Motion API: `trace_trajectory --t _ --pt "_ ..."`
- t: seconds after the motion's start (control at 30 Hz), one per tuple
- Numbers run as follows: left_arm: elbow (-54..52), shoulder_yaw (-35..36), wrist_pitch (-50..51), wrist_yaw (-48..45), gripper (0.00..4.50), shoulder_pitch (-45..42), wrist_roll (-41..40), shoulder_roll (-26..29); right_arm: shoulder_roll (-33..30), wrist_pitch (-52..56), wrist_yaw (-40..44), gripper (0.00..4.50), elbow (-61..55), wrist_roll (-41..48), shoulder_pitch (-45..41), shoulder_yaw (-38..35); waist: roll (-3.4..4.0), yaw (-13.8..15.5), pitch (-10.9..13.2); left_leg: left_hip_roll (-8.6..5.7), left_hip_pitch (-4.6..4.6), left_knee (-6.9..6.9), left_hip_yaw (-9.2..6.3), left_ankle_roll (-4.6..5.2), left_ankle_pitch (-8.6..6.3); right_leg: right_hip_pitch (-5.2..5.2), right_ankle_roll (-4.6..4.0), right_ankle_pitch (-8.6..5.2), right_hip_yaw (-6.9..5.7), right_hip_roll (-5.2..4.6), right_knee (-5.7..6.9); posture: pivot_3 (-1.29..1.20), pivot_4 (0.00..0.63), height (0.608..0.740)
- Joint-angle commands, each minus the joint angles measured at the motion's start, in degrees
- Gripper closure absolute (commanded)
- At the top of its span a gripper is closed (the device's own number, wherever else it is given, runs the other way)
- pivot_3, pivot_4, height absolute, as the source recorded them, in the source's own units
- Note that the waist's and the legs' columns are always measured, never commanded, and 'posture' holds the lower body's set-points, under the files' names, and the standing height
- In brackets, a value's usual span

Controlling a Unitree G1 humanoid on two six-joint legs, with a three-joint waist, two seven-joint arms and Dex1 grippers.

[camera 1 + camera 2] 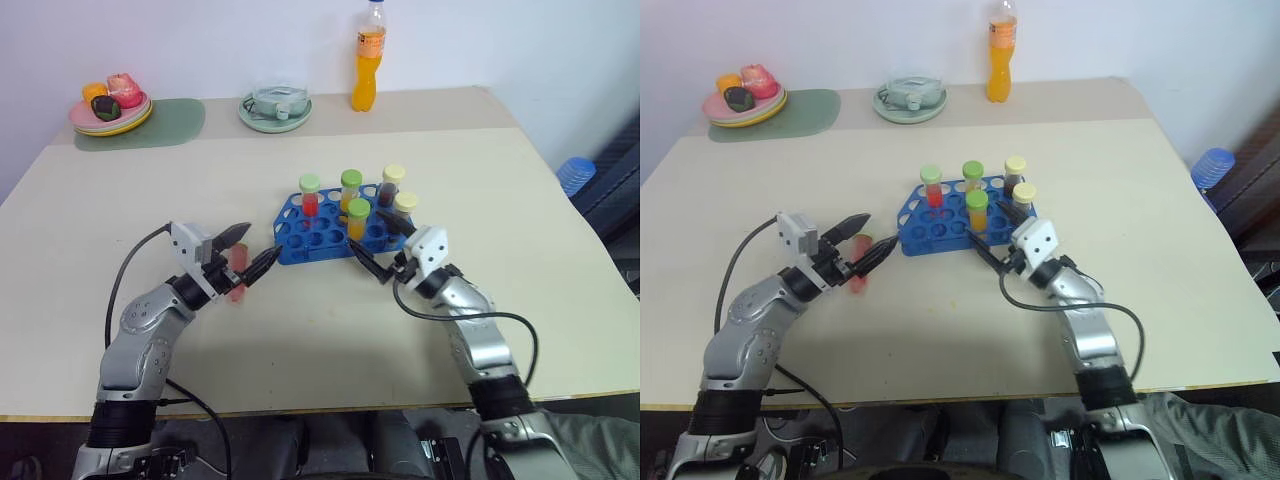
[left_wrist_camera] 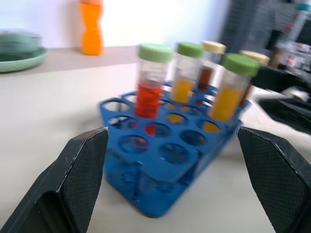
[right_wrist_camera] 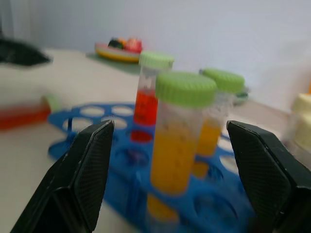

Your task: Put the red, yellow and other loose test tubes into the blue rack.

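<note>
Writing: none readable on tubes, bottle or rack.
L gripper (image 1: 246, 251): jaws wide, nothing held; black fingers w/ textured pads; just left of rack. A red tube (image 1: 238, 276) lies on its side on the table under/behind the fingertips; can't tell if touching.
R gripper (image 1: 382, 251): jaws wide, front yellow tube between them; fingertips just off the rack's near right corner, not gripping it.
Rack (image 1: 305, 238): bright blue plastic, low tray, rows of round holes, mid-table; glossy.
Tubes in rack: five upright, clear plastic cylinders w/ screw caps. Red liquid, green cap (image 1: 310, 194) at rack's back left; yellow, green cap (image 1: 350, 188) at back centre; dark brown, cream cap (image 1: 391, 184) at back right; another cream-capped one (image 1: 404, 208) at right edge, contents hard to tell; front yellow tube, green cap, near the right front.
Loose tube: the red one, left of rack, flat on table; cap end pale green in R wrist view (image 3: 51, 103).
Table (image 1: 150, 200): matt beige, smooth.
Bottle (image 1: 369, 60): tall, orange drink, clear plastic, waisted shape; well behind rack, at table's far edge.
Green dish (image 1: 275, 108): round, pale green, behind rack, left of bottle.
Plates (image 1: 110, 113): stacked pink/yellow, w/ small toy-like foods on top, on a grey-green mat (image 1: 160, 125); far left of rack.
</note>
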Motion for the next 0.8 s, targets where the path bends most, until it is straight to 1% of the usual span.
trace_trajectory --t 0.03,0.13,0.2,0.27,0.3,0.33,0.37,0.43,0.53,0.63,0.8 --pt "-5.97 1.93 4.49 7.26 0.16 0.15 0.95 0.12 -4.17 4.5 1.81 0.71 -8.68 3.12 3.3 -2.82 0.0 0.04 0.0 0.0 0.0 0.0 0.0 0.0 0.0 0.0 0.0 0.0 0.01 0.0 0.0 0.0 0.15 0.74" --pt "-11.48 4.7 16.9 15.74 0.16 -1.7 -4.27 0.63 -10.54 10.28 6.05 0.71 -15.92 7.66 7.17 -5.43 0.01 0.3 0.01 0.0 -0.02 0.01 0.0 0.01 -0.01 0.0 0.0 0.0 0.03 -0.01 0.0 0.0 0.15 0.74" --pt "-13.83 7.36 32.47 25.07 0.16 -4.71 -7.39 1.72 -14.36 13.54 8.85 0.71 -19.19 10.78 7.86 -6.86 0.0 0.6 0.01 0.0 -0.03 0.04 0.01 0.01 -0.01 0.01 0.0 0.0 0.04 -0.01 -0.01 0.0 0.15 0.74" --pt "-14.06 11.68 50.43 31.9 0.16 -10.53 -14.13 2.12 -17.76 16.98 11.61 0.71 -21.64 14.7 7.21 -8.56 -0.01 1.12 0.02 0.02 -0.01 0.05 0.01 0.0 0.0 0.02 0.0 0.0 0.05 0.02 0.01 0.0 0.15 0.74" --pt "-13.31 13.59 59.99 33.16 0.16 -14.54 -15.52 2.13 -19.01 18.18 12.53 0.71 -22.31 16.07 6.57 -9.25 -0.03 1.21 0.01 0.02 -0.02 0.07 0.0 0.0 0.0 0.01 0.01 0.0 0.05 0.02 0.05 0.0 0.15 0.74" --pt "-12.35 15.23 66.93 34.21 0.16 -18.26 -15.98 1.66 -20.14 19.21 13.36 0.71 -22.79 17.09 5.99 -9.79 -0.05 1.28 0.02 0.02 0.0 0.07 -0.01 0.0 0.0 0.01 0.01 0.0 0.05 0.03 0.05 0.0 0.15 0.74" --pt "-11.25 17.91 72.25 36.09 0.16 -22.35 -14.76 -0.47 -21.45 20.18 14.87 0.71 -23.36 18.3 5.6 -10.27 -0.06 1.37 0.03 0.01 -0.01 0.09 -0.01 0.0 0.0 0.02 0.01 0.0 0.04 0.04 0.06 0.0 0.15 0.74" --pt "-7.94 20.8 76.43 40.99 0.16 -27.67 -14.59 -2.56 -23.43 21.93 17.39 0.71 -24.33 20.69 5.01 -11.09 -0.1 1.64 0.03 -0.04 -0.03 0.13 -0.03 0.01 0.0 0.06 0.01 0.0 0.01 0.0 0.03 0.0 0.15 0.74" --pt "-0.99 22.24 76.94 50.55 0.16 -33.31 -17.7 -3.62 -25.37 24.88 19.93 0.71 -25.31 24.05 4.57 -11.78 -0.13 1.43 0.03 -0.03 -0.03 0.1 -0.06 0.0 0.0 0.06 0.01 0.0 -0.02 -0.01 -0.02 0.0 0.15 0.74" --pt "6.25 19.99 76.94 58.58 0.16 -35.05 -26.0 -1.27 -25.41 25.85 20.73 0.71 -25.09 24.65 4.91 -11.66 -0.14 1.19 0.04 0.0 -0.01 0.06 -0.06 -0.01 0.0 0.03 0.01 0.0 -0.01 0.0 -0.01 0.0 0.15 0.74" --pt "16.46 18.97 76.94 76.26 0.16 -37.62 -40.4 0.45 -25.29 23.94 22.4 0.71 -23.86 22.1 6.15 -11.43 -0.16 1.47 0.04 -0.01 -0.04 0.1 -0.06 -0.01 0.0 -0.03 0.02 0.01 0.03 -0.01 0.03 0.0 0.15 0.74"
